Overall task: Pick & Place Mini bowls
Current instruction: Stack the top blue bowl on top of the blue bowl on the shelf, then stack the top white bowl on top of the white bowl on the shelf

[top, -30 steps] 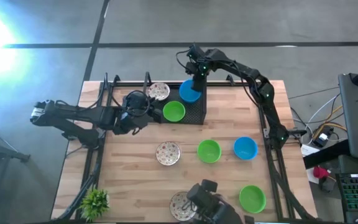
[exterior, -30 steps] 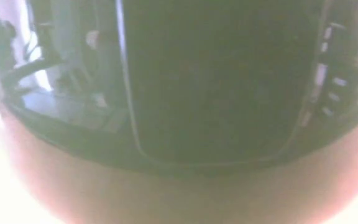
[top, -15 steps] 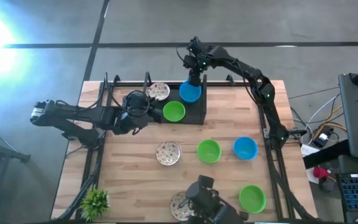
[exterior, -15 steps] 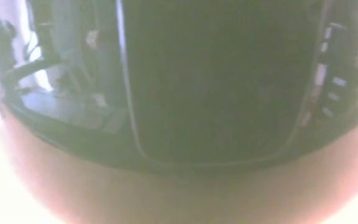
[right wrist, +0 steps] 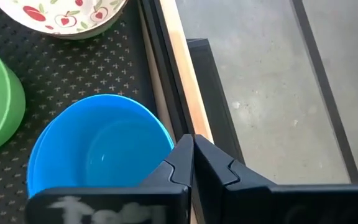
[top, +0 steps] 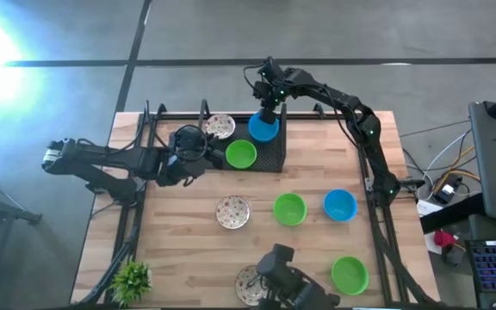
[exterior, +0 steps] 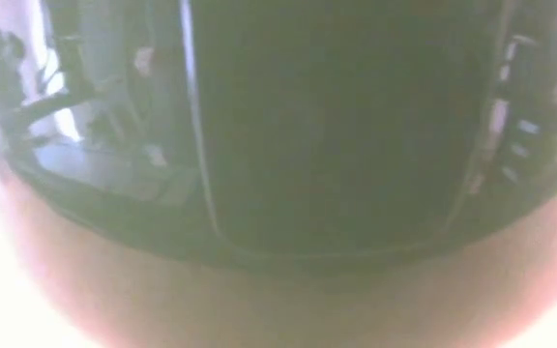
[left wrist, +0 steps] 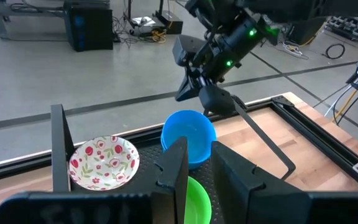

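From above, the right gripper [top: 265,110] hangs over the far edge of the black mesh tray [top: 275,157], just above the blue bowl [top: 263,127] that sits in the tray's far right corner; a green bowl [top: 241,154] lies in the tray beside it and a speckled bowl [top: 220,127] at the tray's far left. The left gripper [top: 198,155] is held high at the tray's left side, near the green bowl. On the bare wood, well apart from the tray, sit a second speckled bowl [top: 232,211], a second green bowl [top: 289,208] and a second blue bowl [top: 340,205] in a row, then a third green bowl [top: 349,274] and a third speckled bowl [top: 250,285] at the near edge, the last half covered by a dark camera mount [top: 284,274]. A spiky potted plant [top: 131,279] stands at the near left corner. The low view is blocked by something dark and blurred right against the lens. In the left wrist view, the left gripper's fingers [left wrist: 178,167] stand a little apart with nothing between them, in front of the blue bowl and the green one, while the right gripper hovers just over the blue bowl's far rim. In the right wrist view, the right gripper's fingers [right wrist: 180,163] are pressed together beside the blue bowl's rim, against the tray's edge rail [right wrist: 160,74], gripping nothing.
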`<action>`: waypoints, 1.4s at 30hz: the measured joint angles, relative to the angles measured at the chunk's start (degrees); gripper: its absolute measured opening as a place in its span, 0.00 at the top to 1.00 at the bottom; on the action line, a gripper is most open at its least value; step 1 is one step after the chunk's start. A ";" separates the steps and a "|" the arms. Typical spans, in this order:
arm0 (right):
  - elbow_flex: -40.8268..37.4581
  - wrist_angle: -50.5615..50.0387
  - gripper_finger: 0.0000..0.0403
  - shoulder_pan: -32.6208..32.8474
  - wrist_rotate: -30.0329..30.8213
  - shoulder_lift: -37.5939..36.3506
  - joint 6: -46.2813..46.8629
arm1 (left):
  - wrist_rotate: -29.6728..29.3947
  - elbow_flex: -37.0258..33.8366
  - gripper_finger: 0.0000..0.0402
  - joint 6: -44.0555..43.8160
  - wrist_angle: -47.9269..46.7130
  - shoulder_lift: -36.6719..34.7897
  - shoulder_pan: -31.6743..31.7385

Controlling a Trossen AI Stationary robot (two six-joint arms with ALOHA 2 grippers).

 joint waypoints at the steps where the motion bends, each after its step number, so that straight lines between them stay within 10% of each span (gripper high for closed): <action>1: -0.54 0.60 0.98 -0.02 0.02 0.02 0.42 | 0.00 0.00 0.81 0.00 0.00 0.00 0.00; 19: -8.76 7.68 0.98 -0.02 0.04 0.13 3.65 | 0.02 -0.07 0.81 0.11 -0.45 0.00 0.00; 42: 3.27 -3.70 0.98 3.28 -0.44 -13.65 5.19 | 11.78 -0.25 0.81 -0.15 -10.17 -0.09 0.02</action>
